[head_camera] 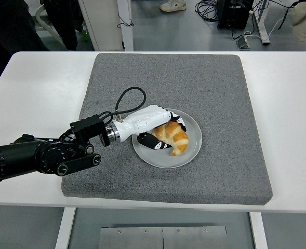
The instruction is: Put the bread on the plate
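A golden croissant point(174, 137) lies on the white plate point(193, 150), which sits on the grey mat point(220, 93). My left hand point(160, 129), white with black fingertips, reaches in from the left over the plate. Its fingers are still curled around the croissant's left side, thumb below and fingers above. The croissant's left end is hidden under the hand. My right arm does not show.
The grey mat covers the middle of the white table point(43, 88). A black cable point(127, 101) loops up from my left wrist. Dark-clothed legs of a person point(7, 26) stand past the table's far left corner. Cables and furniture legs lie on the floor beyond.
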Available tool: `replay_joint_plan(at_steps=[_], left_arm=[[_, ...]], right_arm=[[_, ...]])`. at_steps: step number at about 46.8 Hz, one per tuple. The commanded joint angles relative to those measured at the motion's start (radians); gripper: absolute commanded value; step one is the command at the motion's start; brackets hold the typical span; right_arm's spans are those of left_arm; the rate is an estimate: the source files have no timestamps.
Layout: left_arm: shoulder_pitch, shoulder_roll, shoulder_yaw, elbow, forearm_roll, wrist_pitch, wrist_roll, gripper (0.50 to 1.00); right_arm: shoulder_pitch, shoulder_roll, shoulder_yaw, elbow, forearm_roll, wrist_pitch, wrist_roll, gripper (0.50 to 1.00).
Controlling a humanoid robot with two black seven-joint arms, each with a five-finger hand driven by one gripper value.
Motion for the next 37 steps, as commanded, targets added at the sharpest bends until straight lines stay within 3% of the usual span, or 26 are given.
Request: replay_joint_plan(at_steps=[1,7,12,37], left_arm=[[0.000,0.003,-0.002,0.000,-0.002,0.000,0.001,0.502],[0.000,0.009,-0.007,0.000,-0.008,-0.002,0.002,0.623],[0.000,0.010,-0.008,0.000,-0.033,-0.002,0.002,0.693],[0.002,0.009,-0.007,0.000,-0.056,-0.003,0.005,0.798]], right_arm=[[0.000,0.000,0.001,0.003,0.000,-0.001,0.000,1.000],[0.001,0.000,0.002,0.005,0.000,-0.001,0.000,1.000],[0.001,0.000,0.000,0.006,0.000,-0.001,0.000,1.000],[0.003,0.000,0.000,0.006,0.000,-0.001,0.000,1.000]])
